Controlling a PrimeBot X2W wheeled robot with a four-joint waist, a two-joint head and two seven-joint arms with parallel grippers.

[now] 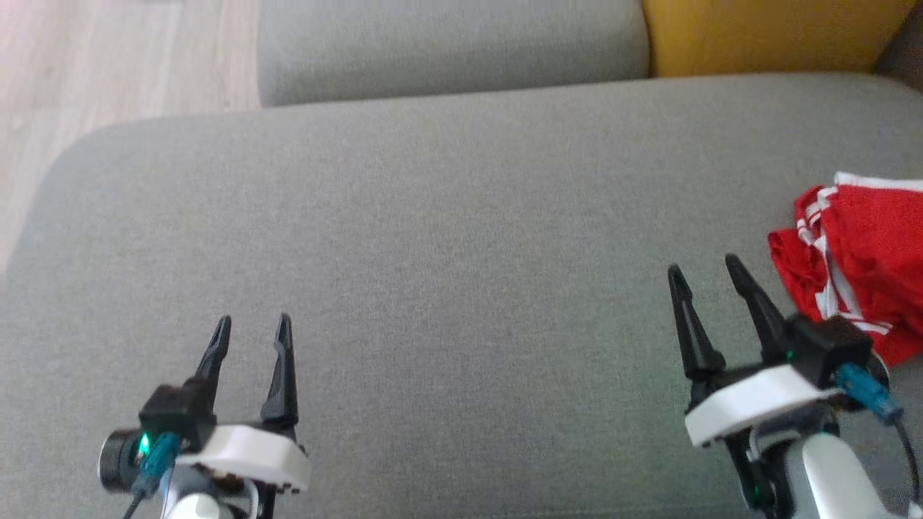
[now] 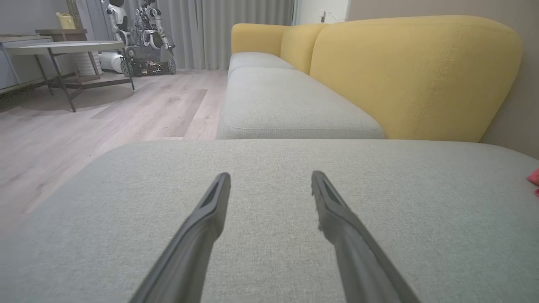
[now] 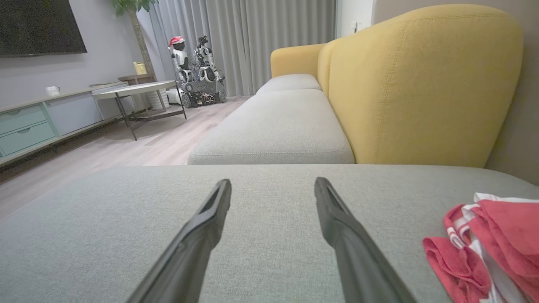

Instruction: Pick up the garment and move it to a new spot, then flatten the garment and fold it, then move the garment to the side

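Left gripper (image 1: 254,321) sits at your 7 o'clock in the head view. Its fingers are spread wide with nothing between them, and it hangs over the grey cushion (image 1: 461,238). The tips don't touch the fabric.

The cushion's left edge rounds off at 9 to 10 o'clock, with wood floor (image 1: 108,65) past it. The far edge runs across 12 o'clock. Behind it is a second seat cushion (image 1: 447,43), and a yellow backrest (image 1: 764,32) stands at 1 o'clock. Bare grey fabric lies from one gripper to the other.

Right gripper (image 1: 704,264) is at 4 o'clock, fingers wide apart and gripping nothing.

The garment (image 1: 865,252) is red with white stripes. It lies crumpled on the cushion at 3 o'clock and runs off the frame's right edge. It is just beside the right wrist's black housing, at the gripper's 2 o'clock, apart from the fingertips. In the right wrist view it lies at 4 o'clock, outside the right finger.

That view also shows, far back across the floor:
- a low cabinet (image 3: 25,124) at 9 o'clock
- a table (image 3: 134,88) at 10 o'clock
- another robot (image 3: 198,71) at 11 o'clock, by the curtains (image 3: 269,38)
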